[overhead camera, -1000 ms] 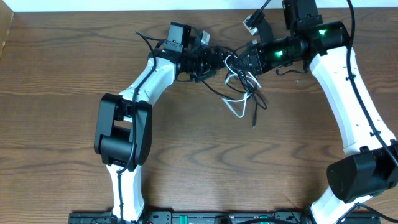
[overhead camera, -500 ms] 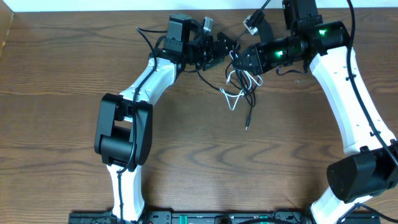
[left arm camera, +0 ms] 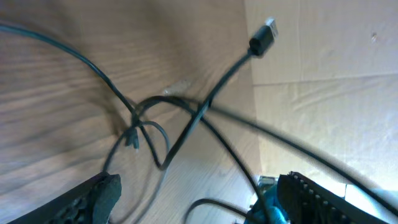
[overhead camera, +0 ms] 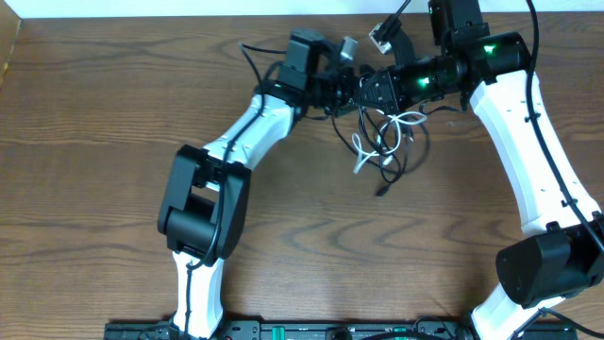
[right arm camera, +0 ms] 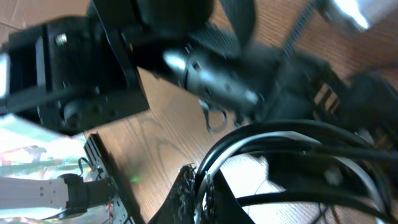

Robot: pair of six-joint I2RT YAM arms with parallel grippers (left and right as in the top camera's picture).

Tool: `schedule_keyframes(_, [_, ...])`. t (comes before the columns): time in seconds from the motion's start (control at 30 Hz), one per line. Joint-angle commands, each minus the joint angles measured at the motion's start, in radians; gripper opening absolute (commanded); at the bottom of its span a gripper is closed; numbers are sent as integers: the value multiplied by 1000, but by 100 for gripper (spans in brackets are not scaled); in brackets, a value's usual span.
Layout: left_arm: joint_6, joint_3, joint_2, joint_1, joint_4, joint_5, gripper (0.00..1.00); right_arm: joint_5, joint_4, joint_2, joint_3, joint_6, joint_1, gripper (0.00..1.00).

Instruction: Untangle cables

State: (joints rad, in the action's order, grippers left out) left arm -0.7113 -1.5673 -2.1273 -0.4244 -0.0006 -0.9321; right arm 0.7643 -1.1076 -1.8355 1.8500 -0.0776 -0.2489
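The cables [overhead camera: 396, 156] are a tangle of thin black cords and one white cord [overhead camera: 362, 157], hanging from my right gripper above the wooden table. My right gripper [overhead camera: 374, 93] is shut on a bunch of black and white cords [right arm camera: 261, 140], as the right wrist view [right arm camera: 204, 186] shows. My left gripper [overhead camera: 353, 88] sits right against it from the left, jaws wide open [left arm camera: 199, 190] over crossing black cords [left arm camera: 186, 124]. A black cord with a metal plug end [left arm camera: 263, 37] rises toward the left wrist camera. A loose plug end [overhead camera: 381, 192] hangs lowest.
The table's far edge [overhead camera: 189, 19] runs just behind both grippers. The left arm's black wrist [right arm camera: 205, 68] fills the upper right wrist view. An equipment rack [overhead camera: 311, 331] lines the near edge.
My left arm has swung right until its gripper meets the right gripper. The cable tangle has shifted right. The right arm has stayed put.
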Motion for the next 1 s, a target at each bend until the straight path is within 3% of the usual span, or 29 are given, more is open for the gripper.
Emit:
schedule_keyframes(0.0, [18, -5, -38, -29, 0, 29, 76, 55, 6, 3, 2, -18, -2, 1])
schedule_keyframes(0.1, [18, -5, -43, -40, -2, 41, 52, 90, 21, 3, 2, -17, -2, 1])
schedule_keyframes(0.2, [18, -5, -42, -40, 3, 47, 15, 111, 49, 3, 2, -5, 0, 1])
schedule_keyframes(0.23, [18, -5, -42, -38, 2, 47, 7, 110, 53, 3, 2, -3, 2, 1])
schedule_keyframes(0.63, [32, -5, -42, 39, -41, -6, 7, 103, 174, 3, 2, 189, 170, 1])
schedule_keyframes(0.97, [230, -5, -18, 162, -260, -9, 7, -8, 108, 3, 1, 220, 307, 1])
